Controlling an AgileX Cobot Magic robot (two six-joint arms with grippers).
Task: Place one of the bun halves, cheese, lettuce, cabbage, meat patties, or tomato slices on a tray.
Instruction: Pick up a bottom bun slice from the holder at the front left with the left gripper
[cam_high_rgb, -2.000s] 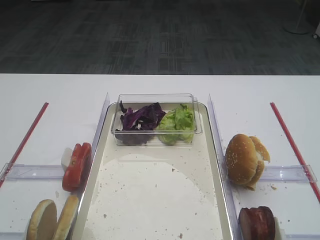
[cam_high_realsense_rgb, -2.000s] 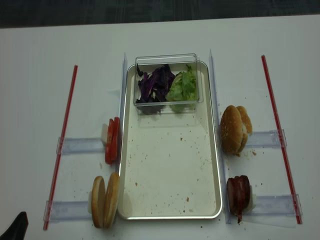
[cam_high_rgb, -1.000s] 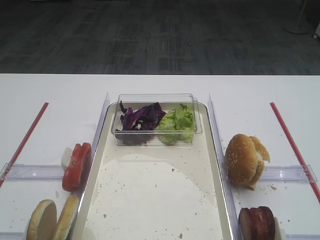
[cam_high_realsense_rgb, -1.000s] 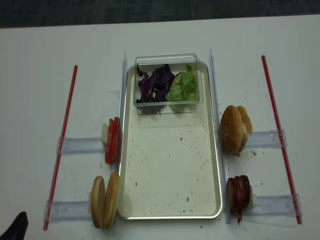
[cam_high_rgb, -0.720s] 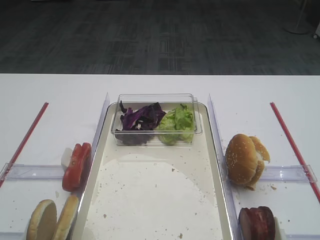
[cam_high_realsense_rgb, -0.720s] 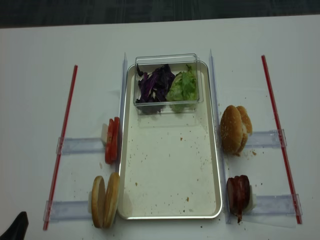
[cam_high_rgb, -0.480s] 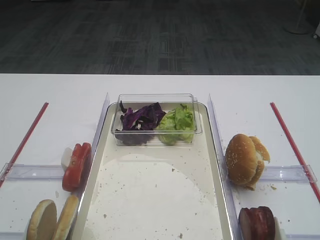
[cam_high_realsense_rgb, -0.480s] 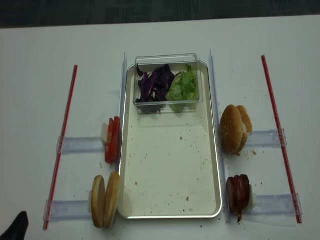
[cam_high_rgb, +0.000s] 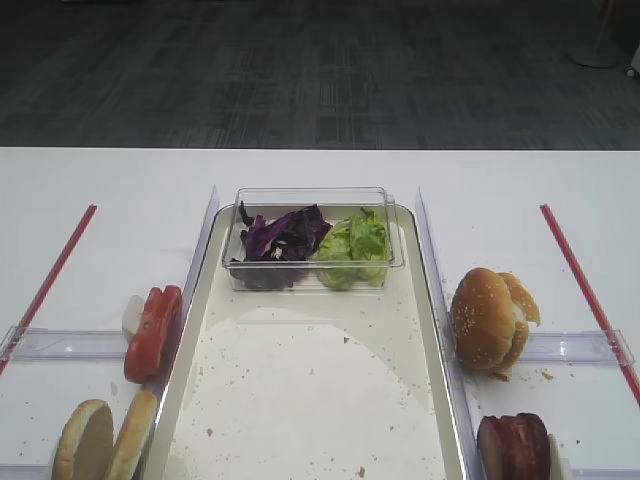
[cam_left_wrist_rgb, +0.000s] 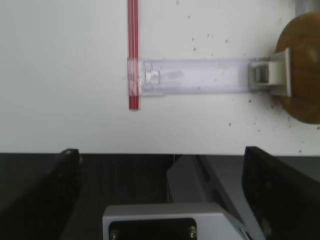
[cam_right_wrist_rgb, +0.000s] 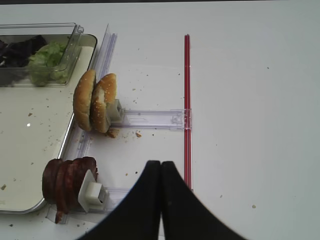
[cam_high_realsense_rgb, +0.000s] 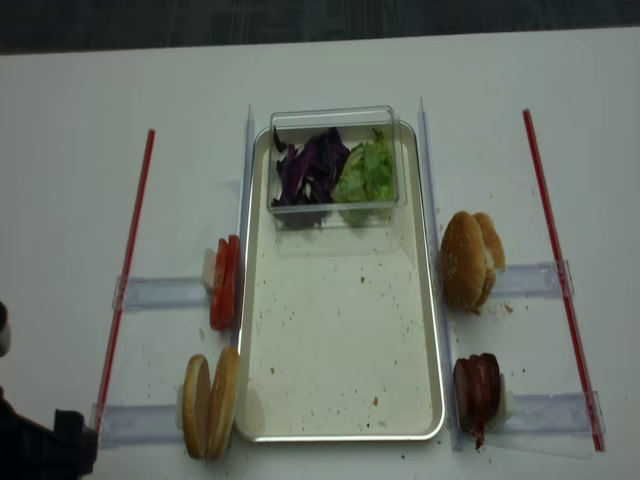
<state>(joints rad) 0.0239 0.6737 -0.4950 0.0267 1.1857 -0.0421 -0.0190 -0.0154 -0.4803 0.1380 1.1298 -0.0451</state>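
The tray (cam_high_realsense_rgb: 340, 320) lies mid-table with a bare, crumb-speckled floor. Two bun halves (cam_high_realsense_rgb: 210, 400) stand on edge at its front left, also in the left wrist view (cam_left_wrist_rgb: 302, 70). Tomato slices (cam_high_realsense_rgb: 225, 282) stand behind them. Cabbage (cam_high_realsense_rgb: 310, 168) and lettuce (cam_high_realsense_rgb: 368, 172) fill a clear box at the tray's far end. Meat patties (cam_right_wrist_rgb: 67, 182) stand at the front right. No cheese shows. My left gripper (cam_left_wrist_rgb: 160, 151) is open and empty over the table's front-left edge, left of the bun halves. My right gripper (cam_right_wrist_rgb: 160, 162) is part open and empty, right of the patties.
A sesame-seeded bun (cam_high_realsense_rgb: 470, 258) stands on edge right of the tray. Red strips (cam_high_realsense_rgb: 125, 270) (cam_high_realsense_rgb: 558, 270) run along both sides. Clear plastic holders (cam_left_wrist_rgb: 200, 75) lie under the food stacks, and clear rails flank the tray.
In the realsense view the dark left arm at the bottom-left corner has come further into the picture, towards the bun halves. The food and the tray have not moved.
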